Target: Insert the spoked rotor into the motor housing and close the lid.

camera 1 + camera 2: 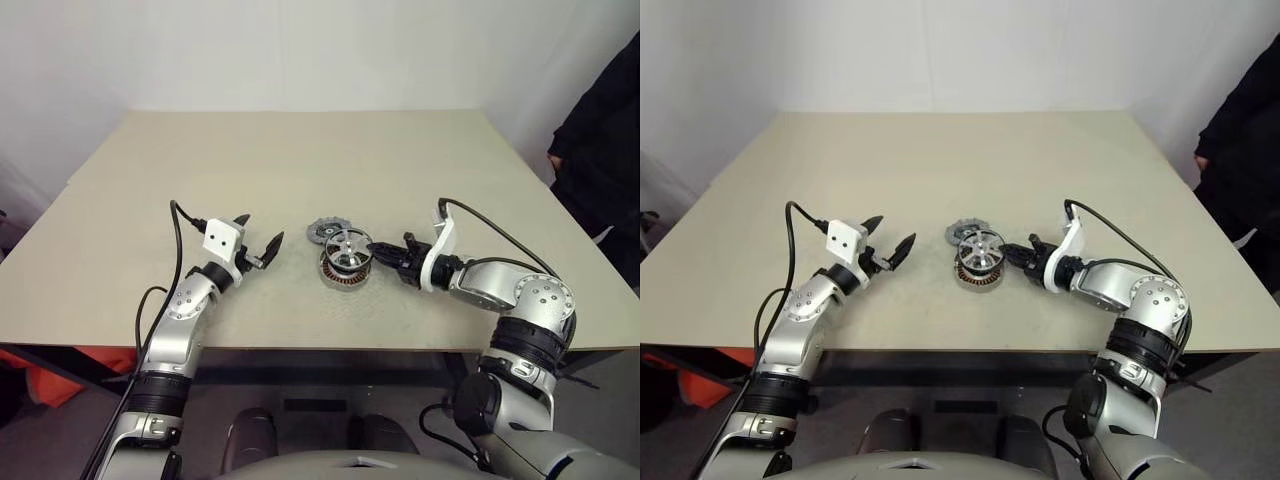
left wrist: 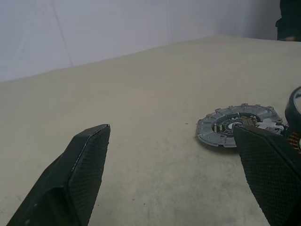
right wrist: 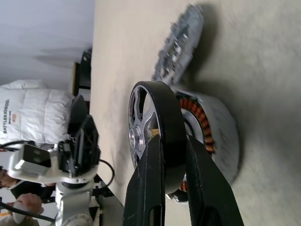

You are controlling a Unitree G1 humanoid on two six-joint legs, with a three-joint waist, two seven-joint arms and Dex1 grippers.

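My right gripper [image 3: 174, 141] is shut on the black rim of the spoked rotor [image 3: 164, 117]. It holds the rotor [image 1: 348, 246] tilted just over the motor housing [image 1: 343, 273], whose copper windings [image 3: 200, 115] show under the rim. Whether rotor and housing touch I cannot tell. The grey notched lid [image 1: 325, 232] lies flat on the table just behind the housing, and it also appears in the left wrist view [image 2: 235, 125]. My left gripper [image 1: 260, 231] hovers open and empty to the left of the parts, pointing toward them.
The parts sit near the front middle of a beige table [image 1: 300, 160]. A person in dark clothes [image 1: 600, 130] stands at the table's right edge. A white wall runs behind the table.
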